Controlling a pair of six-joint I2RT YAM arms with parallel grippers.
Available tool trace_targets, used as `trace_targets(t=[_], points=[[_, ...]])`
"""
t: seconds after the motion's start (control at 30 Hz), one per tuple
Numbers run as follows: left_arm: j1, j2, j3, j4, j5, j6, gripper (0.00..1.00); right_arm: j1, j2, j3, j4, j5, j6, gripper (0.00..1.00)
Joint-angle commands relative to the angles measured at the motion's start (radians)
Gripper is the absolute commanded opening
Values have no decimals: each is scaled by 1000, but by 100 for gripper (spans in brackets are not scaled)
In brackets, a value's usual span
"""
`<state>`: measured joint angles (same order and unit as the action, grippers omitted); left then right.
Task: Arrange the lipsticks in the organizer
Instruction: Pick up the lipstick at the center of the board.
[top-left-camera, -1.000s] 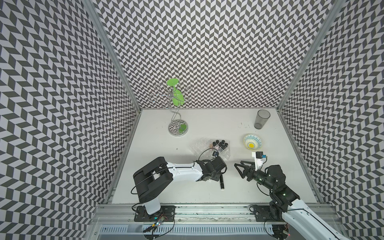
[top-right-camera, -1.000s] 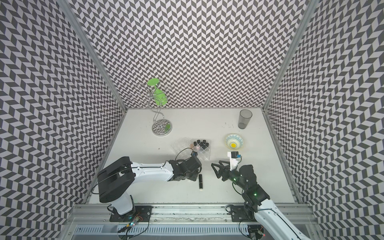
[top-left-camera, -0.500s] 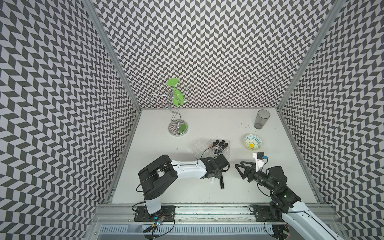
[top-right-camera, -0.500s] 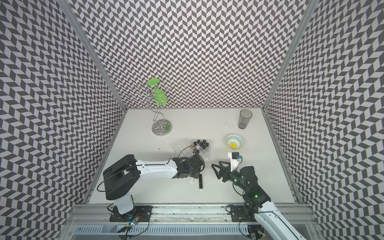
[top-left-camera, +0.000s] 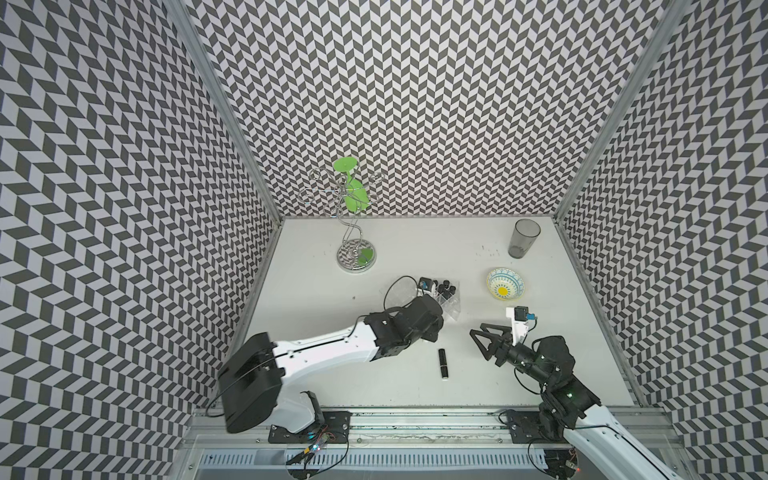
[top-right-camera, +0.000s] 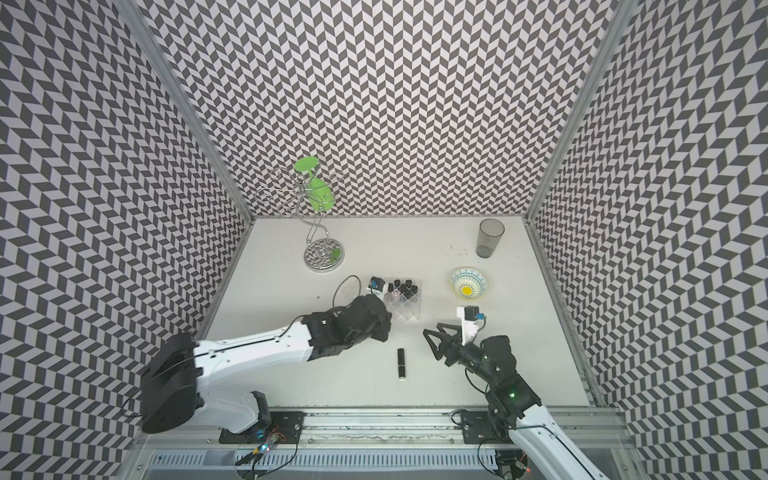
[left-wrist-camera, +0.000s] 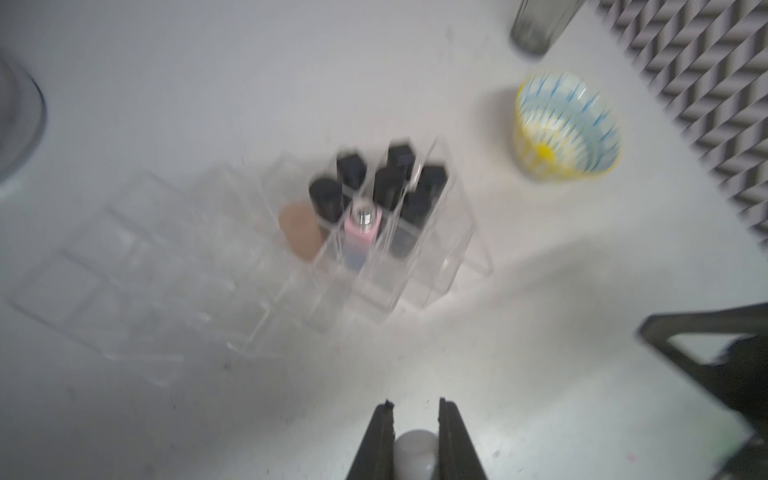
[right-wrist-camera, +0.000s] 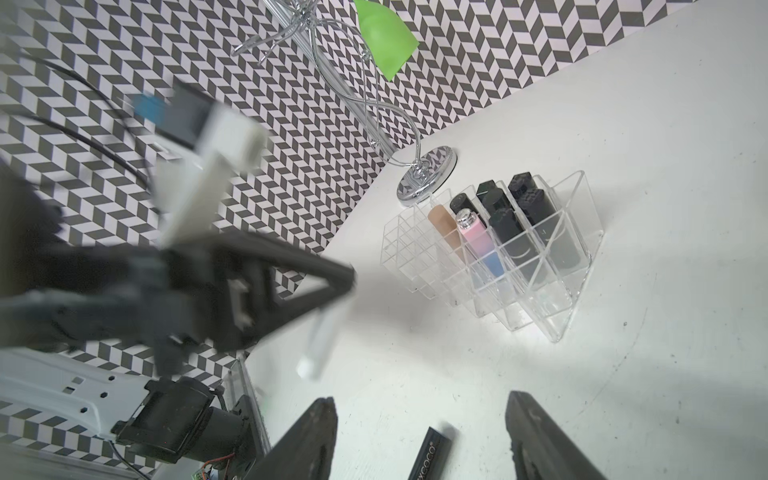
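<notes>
Bright, even overhead light, soft shadows; left wrist view motion-blurred throughout.

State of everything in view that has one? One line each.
left gripper, shut on white lipstick
right gripper, open, empty
black lipstick, lying flat, ungripped
organizer, upright, partly filled
tumbler, upright
bowl, upright

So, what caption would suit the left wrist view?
Left gripper holding a white lipstick tube near the clear acrylic stepped organizer.
</notes>
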<state>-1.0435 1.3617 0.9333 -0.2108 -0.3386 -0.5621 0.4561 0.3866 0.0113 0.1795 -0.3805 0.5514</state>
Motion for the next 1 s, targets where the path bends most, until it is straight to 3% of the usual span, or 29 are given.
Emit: trace_targets(t=[0.0, 0.07, 0.17, 0.37, 0.57, 0.8, 0.97], points=[[29, -84, -97, 290, -145, 163, 0, 4, -17, -32, 95, 15, 8, 68], [70, -99, -159, 413, -163, 214, 0, 5, -17, -53, 124, 24, 6, 68], [142, -82, -200, 526, -80, 206, 0, 5, -20, -73, 155, 48, 4, 68], [198, 29, -242, 744, -124, 229, 0, 5, -24, -86, 182, 63, 3, 68], [290, 166, -251, 975, 26, 221, 0, 5, -17, -119, 242, 70, 5, 66], [304, 290, -176, 1051, 11, 298, 0, 4, -15, -139, 271, 117, -8, 66], [304, 377, -145, 1075, 20, 289, 0, 5, -22, -131, 253, 120, -17, 66]])
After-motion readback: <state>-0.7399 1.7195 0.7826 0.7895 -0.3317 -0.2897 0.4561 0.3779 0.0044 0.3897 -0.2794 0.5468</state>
